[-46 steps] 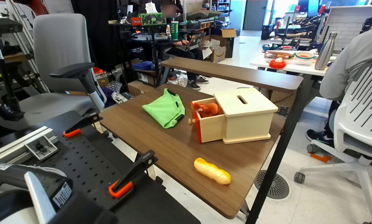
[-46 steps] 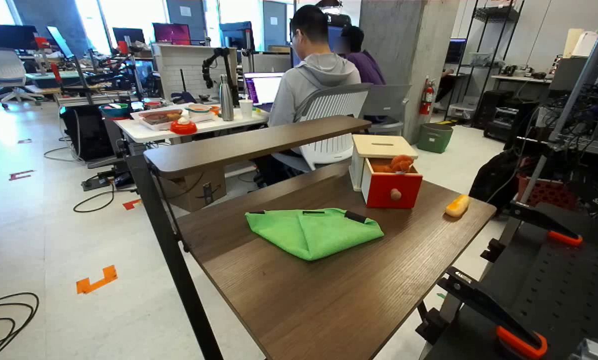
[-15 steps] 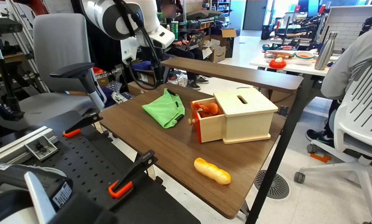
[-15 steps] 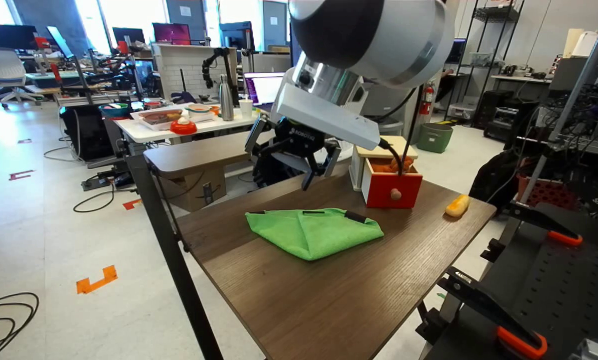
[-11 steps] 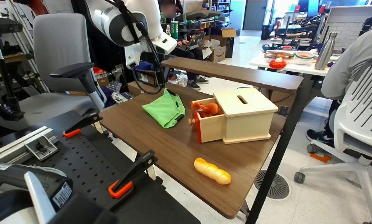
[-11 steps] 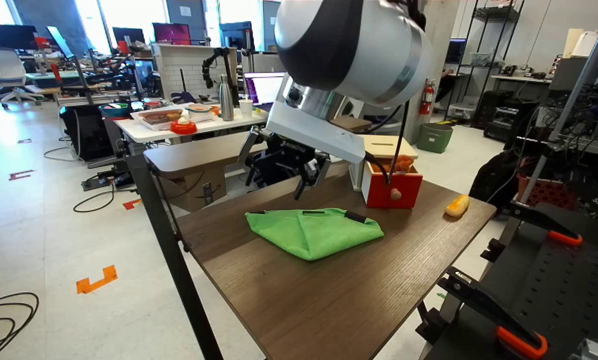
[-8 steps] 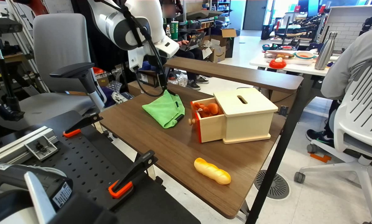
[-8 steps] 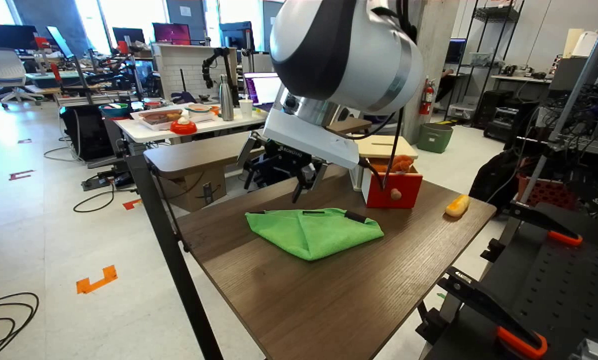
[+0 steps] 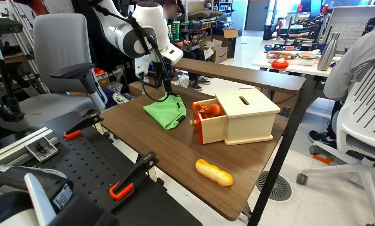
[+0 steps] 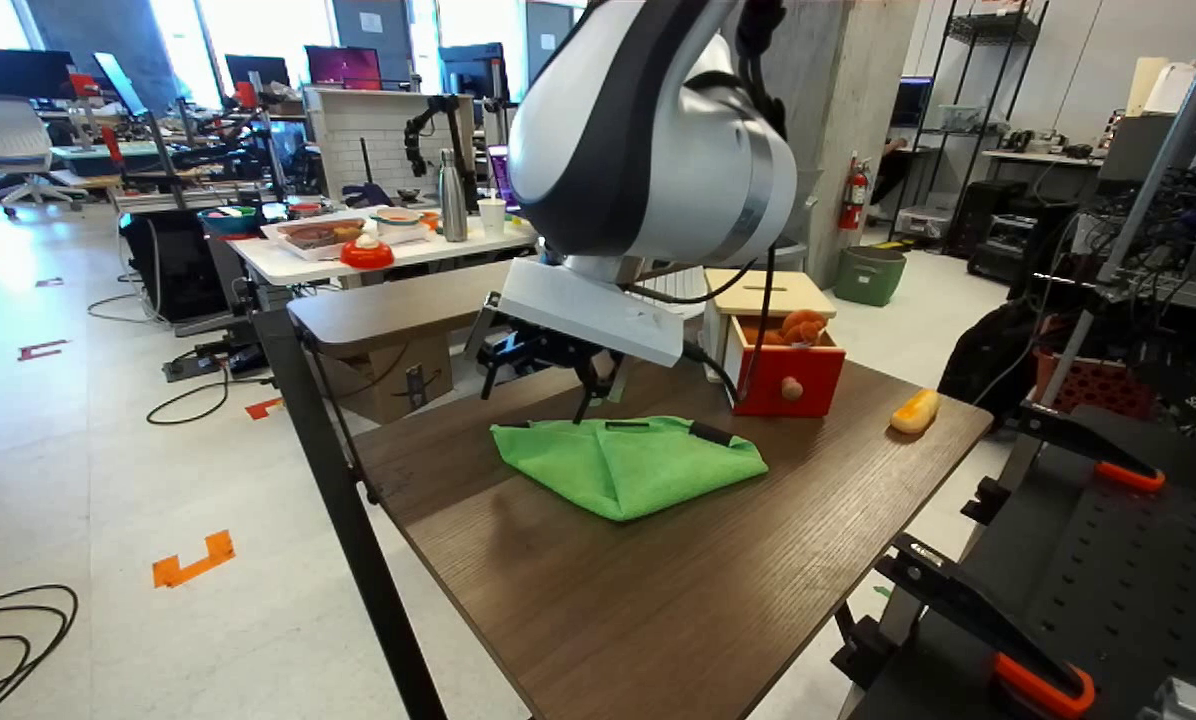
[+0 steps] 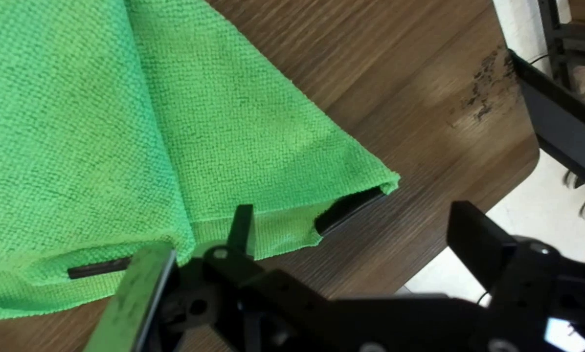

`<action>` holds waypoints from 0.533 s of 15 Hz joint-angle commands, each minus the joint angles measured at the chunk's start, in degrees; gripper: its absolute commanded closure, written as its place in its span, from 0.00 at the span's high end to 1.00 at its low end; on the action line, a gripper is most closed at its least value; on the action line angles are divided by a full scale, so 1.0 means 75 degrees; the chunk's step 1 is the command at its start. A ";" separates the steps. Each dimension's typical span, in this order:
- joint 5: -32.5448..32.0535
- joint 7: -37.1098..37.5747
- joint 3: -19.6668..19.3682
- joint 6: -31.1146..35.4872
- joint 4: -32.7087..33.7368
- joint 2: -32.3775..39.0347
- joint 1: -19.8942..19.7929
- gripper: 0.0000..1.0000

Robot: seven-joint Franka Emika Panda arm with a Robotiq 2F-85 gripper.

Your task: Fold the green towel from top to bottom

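Green towel (image 9: 165, 113) near open drawer (image 9: 214, 130), yellow loaf (image 9: 213, 173) well apart

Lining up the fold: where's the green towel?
In an exterior view, the green towel lies on the table left of the open drawer; the wrist view shows it upper left, near the hand.

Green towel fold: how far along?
Not done yet: the green towel already has one flap lying over more cloth, as it did before. In hand: the tool hangs open near the edge with the black strips, nothing pinched; contact can't be told. Left, probably: grip an edge, fold it across, release.
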 commanded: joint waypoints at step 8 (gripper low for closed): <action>-0.0155 0.0978 -0.0656 -0.1112 0.1564 0.0858 0.0660 1.00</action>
